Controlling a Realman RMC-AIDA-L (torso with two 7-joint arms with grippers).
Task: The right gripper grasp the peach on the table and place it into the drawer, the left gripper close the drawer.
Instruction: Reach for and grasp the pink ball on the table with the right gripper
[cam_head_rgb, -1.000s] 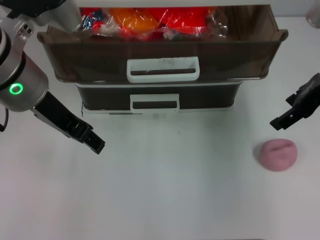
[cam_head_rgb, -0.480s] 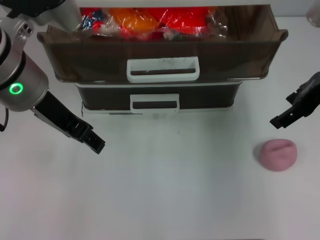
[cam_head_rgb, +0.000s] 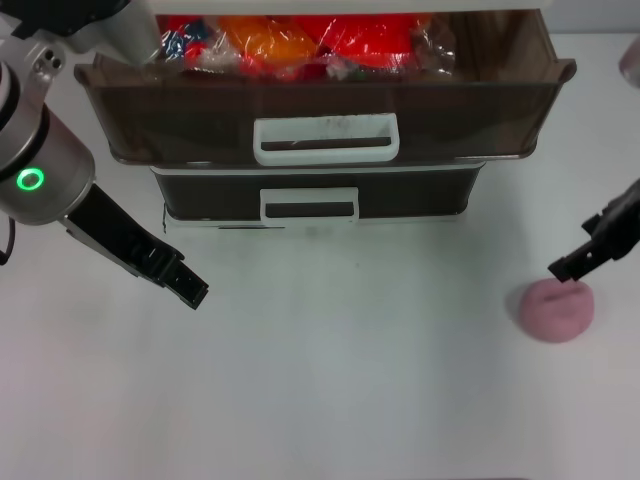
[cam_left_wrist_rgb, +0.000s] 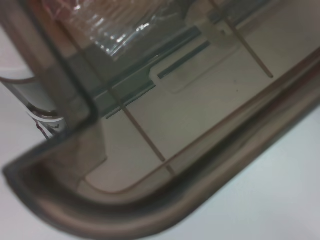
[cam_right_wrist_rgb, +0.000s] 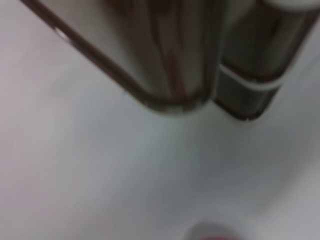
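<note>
1 peach lies on the worktop at 4 o'clock, well apart from 2 stacked drawers. The upper drawer stands pulled out, holding packets. The right end effector hovers just above the peach; grip unclear. The left end effector hangs at 9 o'clock, clenched.

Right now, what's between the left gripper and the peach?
Only bare white table: in the head view nothing lies between the left gripper and the peach.
</note>
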